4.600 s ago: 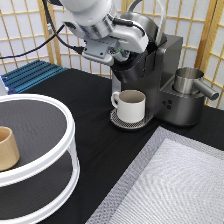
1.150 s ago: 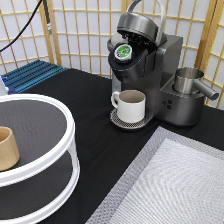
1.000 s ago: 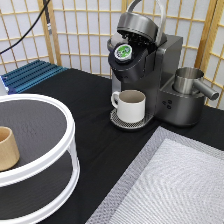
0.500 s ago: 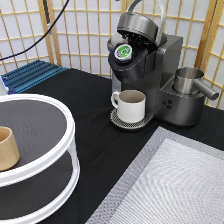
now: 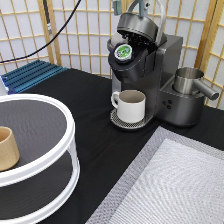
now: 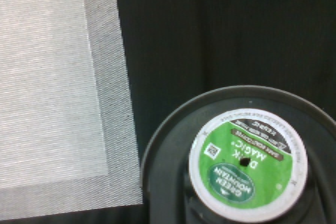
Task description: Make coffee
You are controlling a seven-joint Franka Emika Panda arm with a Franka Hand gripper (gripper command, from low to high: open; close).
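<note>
Loading done: the coffee sits in the brewer, lid not yet shut.
The gripper peeks in at the top edge; its hold can't be told.

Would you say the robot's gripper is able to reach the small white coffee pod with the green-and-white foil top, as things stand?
Probably yes: the coffee pod sits in the dark grey coffee machine, whose lid is raised, leaving the pod's foil uncovered from above. The gripper itself is partly visible at the top edge of the exterior view.
</note>
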